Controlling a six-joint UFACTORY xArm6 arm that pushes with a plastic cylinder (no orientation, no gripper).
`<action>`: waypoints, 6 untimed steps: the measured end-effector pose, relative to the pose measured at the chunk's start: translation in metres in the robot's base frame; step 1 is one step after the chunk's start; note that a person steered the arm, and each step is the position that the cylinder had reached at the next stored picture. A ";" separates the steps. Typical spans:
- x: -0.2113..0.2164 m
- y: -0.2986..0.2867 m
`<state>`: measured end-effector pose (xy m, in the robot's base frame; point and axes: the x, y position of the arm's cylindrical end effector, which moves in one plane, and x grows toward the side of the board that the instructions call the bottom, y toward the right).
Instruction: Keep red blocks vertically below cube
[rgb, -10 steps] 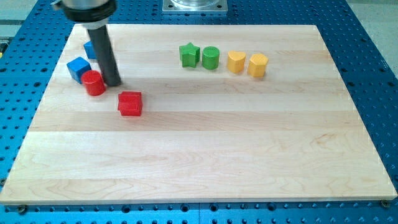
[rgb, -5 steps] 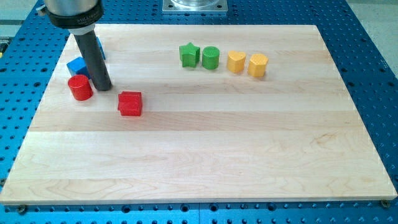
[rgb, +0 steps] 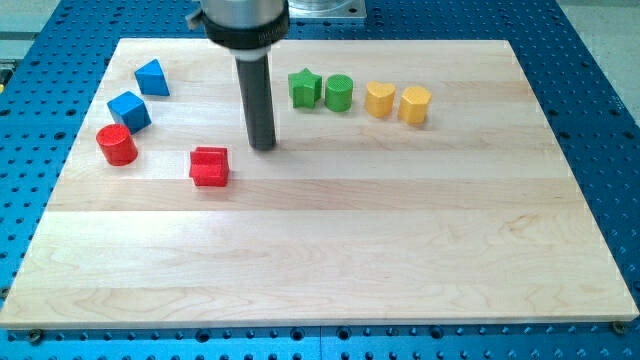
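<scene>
A red cylinder (rgb: 117, 145) lies at the view's left, just below and left of a blue cube (rgb: 129, 110). A red cube-like block (rgb: 209, 166) lies further right and lower. A blue triangular block (rgb: 152, 77) sits above the blue cube. My tip (rgb: 263, 146) stands on the board, right of and slightly above the red cube-like block, apart from it and touching no block.
A green star (rgb: 304, 88) and a green cylinder (rgb: 339, 93) sit at the view's top centre. A yellow heart-like block (rgb: 378, 99) and a yellow hexagonal block (rgb: 415, 103) sit to their right. The wooden board (rgb: 330, 250) rests on a blue perforated table.
My tip pushed the red cylinder left to below the blue cube, then swung right past the red cube-like block. The blue triangular block has come into sight.
</scene>
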<state>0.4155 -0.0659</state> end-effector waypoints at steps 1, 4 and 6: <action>0.020 -0.038; 0.065 -0.102; 0.111 -0.129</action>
<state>0.5268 -0.1951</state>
